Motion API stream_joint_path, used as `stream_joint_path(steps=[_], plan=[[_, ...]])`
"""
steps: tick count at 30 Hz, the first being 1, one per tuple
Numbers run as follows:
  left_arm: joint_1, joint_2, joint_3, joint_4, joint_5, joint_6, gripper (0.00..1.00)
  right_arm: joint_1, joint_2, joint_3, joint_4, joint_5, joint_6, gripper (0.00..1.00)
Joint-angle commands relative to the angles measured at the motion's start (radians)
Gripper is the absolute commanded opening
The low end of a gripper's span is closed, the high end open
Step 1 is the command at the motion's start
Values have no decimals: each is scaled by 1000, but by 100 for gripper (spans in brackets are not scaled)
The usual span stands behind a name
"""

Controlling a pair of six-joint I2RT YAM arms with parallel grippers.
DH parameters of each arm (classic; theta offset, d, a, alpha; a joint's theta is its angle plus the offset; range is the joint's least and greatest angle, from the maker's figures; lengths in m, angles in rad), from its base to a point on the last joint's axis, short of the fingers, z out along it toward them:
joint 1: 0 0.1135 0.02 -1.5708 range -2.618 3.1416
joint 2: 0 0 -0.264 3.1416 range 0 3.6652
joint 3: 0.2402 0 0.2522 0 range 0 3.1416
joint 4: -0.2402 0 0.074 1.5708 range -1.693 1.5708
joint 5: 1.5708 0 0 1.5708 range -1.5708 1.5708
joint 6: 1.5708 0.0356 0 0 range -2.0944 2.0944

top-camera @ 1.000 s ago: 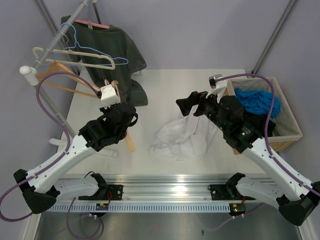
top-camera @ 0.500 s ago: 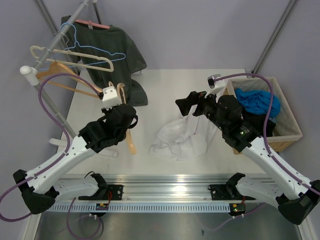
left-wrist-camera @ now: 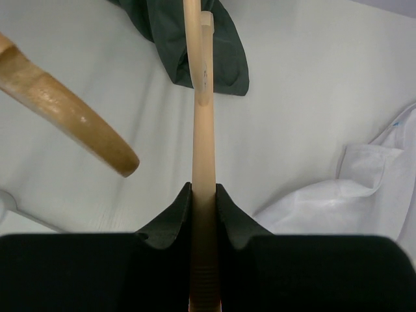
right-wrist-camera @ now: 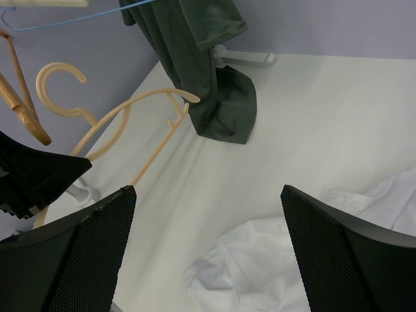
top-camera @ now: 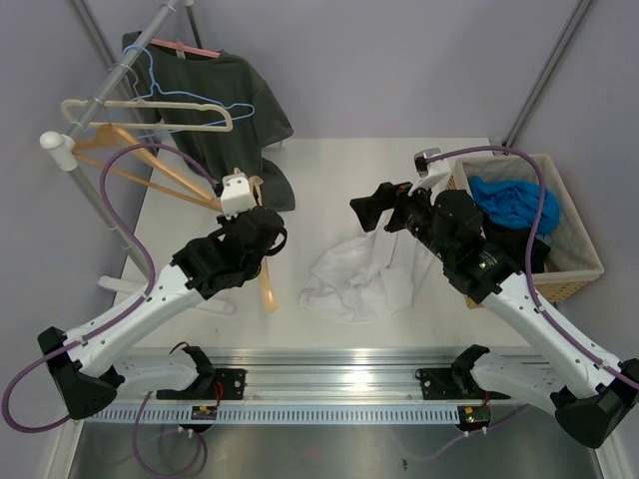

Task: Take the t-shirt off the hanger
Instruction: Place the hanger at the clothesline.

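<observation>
A white t-shirt (top-camera: 359, 274) lies crumpled on the table, also seen in the left wrist view (left-wrist-camera: 338, 201) and the right wrist view (right-wrist-camera: 273, 266). No hanger is in it. My left gripper (top-camera: 250, 208) is shut on a bare wooden hanger (top-camera: 266, 284). In the left wrist view its straight bar (left-wrist-camera: 201, 117) runs up between the closed jaws (left-wrist-camera: 203, 192) toward a dark garment. My right gripper (top-camera: 374, 210) hovers open above the white t-shirt's left part, and nothing sits between its fingers (right-wrist-camera: 208, 188).
A dark t-shirt (top-camera: 230, 100) hangs from the rack at the back left, its hem reaching the table. Blue wire (top-camera: 190, 100) and cream (top-camera: 150, 105) hangers hang beside it. A wicker basket (top-camera: 574, 269) holding blue cloth (top-camera: 514, 205) stands at the right edge.
My left arm has moved right and a little away from me, carrying the wooden hanger with it. The right arm and the white t-shirt have hardly moved.
</observation>
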Motion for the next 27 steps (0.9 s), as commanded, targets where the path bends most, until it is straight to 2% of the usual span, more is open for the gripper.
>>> stream_joint_path(steps=[1, 10, 17, 24, 27], plan=[[-4, -11, 47, 49, -30, -14, 0, 7, -1, 6, 16, 14, -12, 99], [-2, -23, 132, 54, -208, -52, 0, 9, 0, 2, 19, 10, -9, 100], [-3, 14, 170, 52, -135, -59, 0, 9, 2, 7, 9, 6, -9, 100], [-2, -58, 98, 51, -195, -103, 0, 9, -3, 5, 9, 6, -12, 99], [-2, -61, 77, 46, -233, -59, 0, 9, 2, 5, 8, 1, -11, 100]])
